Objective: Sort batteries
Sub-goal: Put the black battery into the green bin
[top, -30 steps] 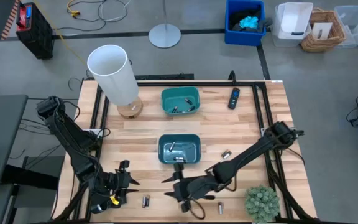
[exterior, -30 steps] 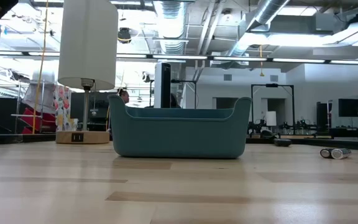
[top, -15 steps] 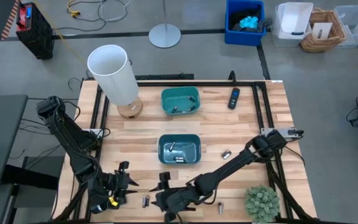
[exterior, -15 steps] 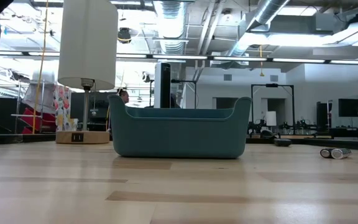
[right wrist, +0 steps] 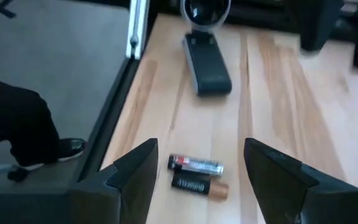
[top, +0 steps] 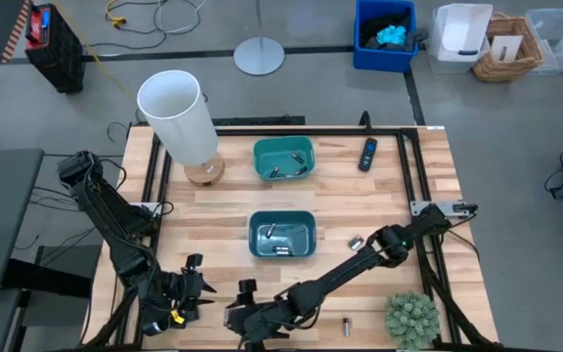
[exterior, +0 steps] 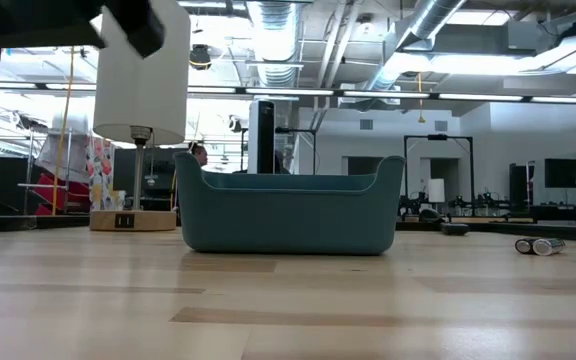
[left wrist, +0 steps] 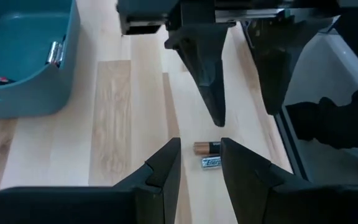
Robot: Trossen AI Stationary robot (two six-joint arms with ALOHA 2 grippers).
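Observation:
Two batteries lie side by side near the table's near edge: a copper-and-black one (left wrist: 208, 147) (right wrist: 198, 186) and a silvery one (left wrist: 211, 163) (right wrist: 195, 165). My right gripper (right wrist: 201, 149) (top: 245, 311) hovers over this pair, open, one finger on each side, touching nothing. My left gripper (left wrist: 199, 144) (top: 190, 289) is open just left of the pair, pointing at it. Another battery (top: 346, 326) lies near the plant. A further pair (top: 356, 242) (exterior: 538, 245) rests right of the near teal bin (top: 282, 236), which holds batteries. The far teal bin (top: 283, 158) holds some too.
A white lamp (top: 179, 115) stands at the far left corner, a black remote (top: 368, 154) at the far right. A green plant (top: 411, 318) sits at the near right corner. A black frame rail (right wrist: 107, 134) runs along the table's edge.
My right gripper has swept toward the table's left edge along the near side, from in front of the near teal bin to above the pair of batteries next to the left gripper. Nothing on the table has moved.

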